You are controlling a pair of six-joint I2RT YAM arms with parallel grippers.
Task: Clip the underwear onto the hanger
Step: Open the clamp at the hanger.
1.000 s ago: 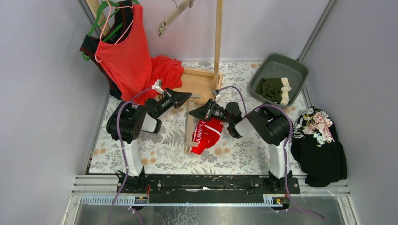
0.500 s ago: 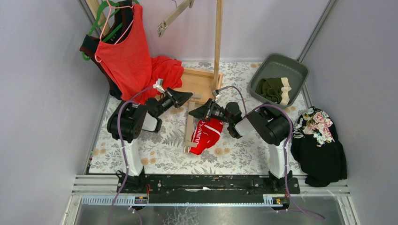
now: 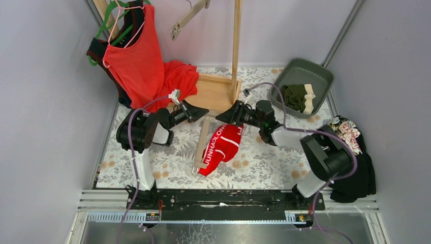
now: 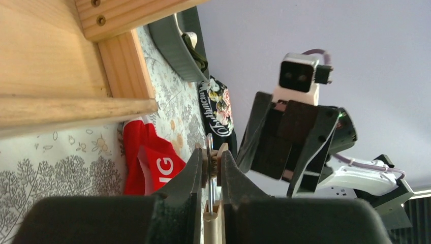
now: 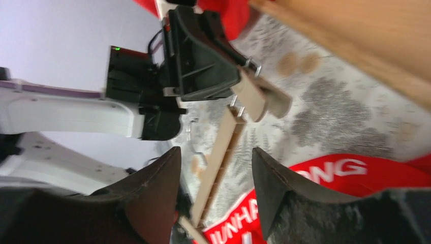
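The red briefs (image 3: 221,147), lettered "JUNHAOLONG", lie on the patterned table beside a beige clip hanger (image 3: 202,145). My left gripper (image 3: 202,111) is shut on the clip at the hanger's far end (image 4: 212,162). My right gripper (image 3: 221,118) is open and empty, just over the far end of the red briefs. In the right wrist view its jaws (image 5: 216,152) stand wide apart, with the hanger bar (image 5: 223,152) and the red briefs (image 5: 305,193) below. The olive briefs (image 3: 297,96) with the cream waistband lie in the grey bin (image 3: 315,68).
A wooden stand with a flat base (image 3: 213,91) and a tall post (image 3: 236,46) sits just behind both grippers. A red tank top (image 3: 137,56) hangs at the back left. A black floral cloth (image 3: 345,152) lies at the right edge.
My right arm has swung out to the right and its elbow has moved nearer. The hanger's near end and the red briefs have shifted left and nearer, showing more lettering. The left gripper has dropped slightly.
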